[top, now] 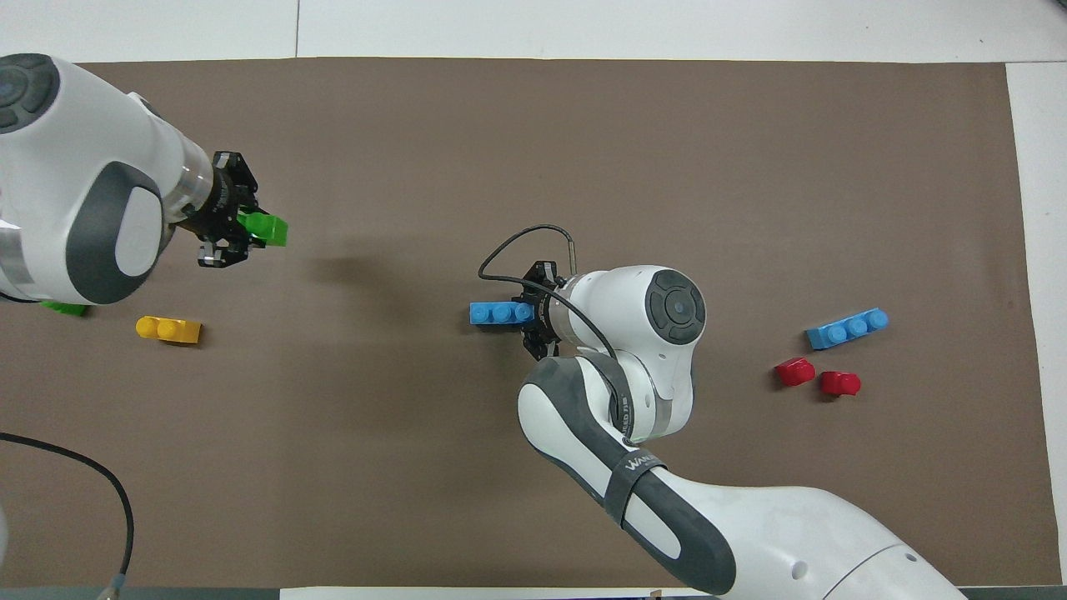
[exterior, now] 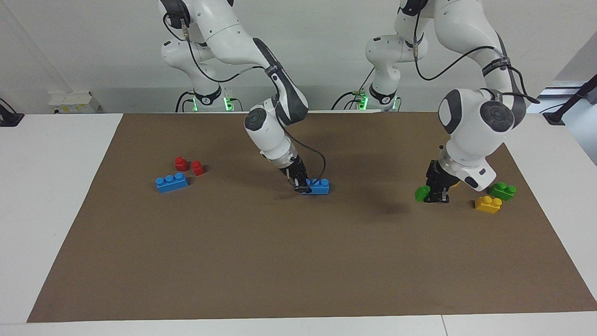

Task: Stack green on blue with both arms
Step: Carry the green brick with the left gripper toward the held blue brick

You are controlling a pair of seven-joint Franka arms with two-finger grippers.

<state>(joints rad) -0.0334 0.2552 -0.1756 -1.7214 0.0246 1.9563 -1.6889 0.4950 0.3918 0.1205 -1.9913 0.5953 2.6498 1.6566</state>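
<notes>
So the right gripper (exterior: 302, 185) is down mid-frame in the facing view, fingers clamped on one end of the blue brick (exterior: 319, 186), which sits on the brown mat (exterior: 280, 261). The left gripper (exterior: 437, 193) is at the right of that view, pinching the green brick (exterior: 422, 193) well above the mat. There's loads of bare mat between the two, and the whole lower half of the frame is open too. A darker green brick (exterior: 502, 190) and a yellow brick (exterior: 488, 204) crowd the mat's right edge. The spare blue brick (exterior: 171, 182) and two red pieces (exterior: 189, 165) sit at centre-left.
</notes>
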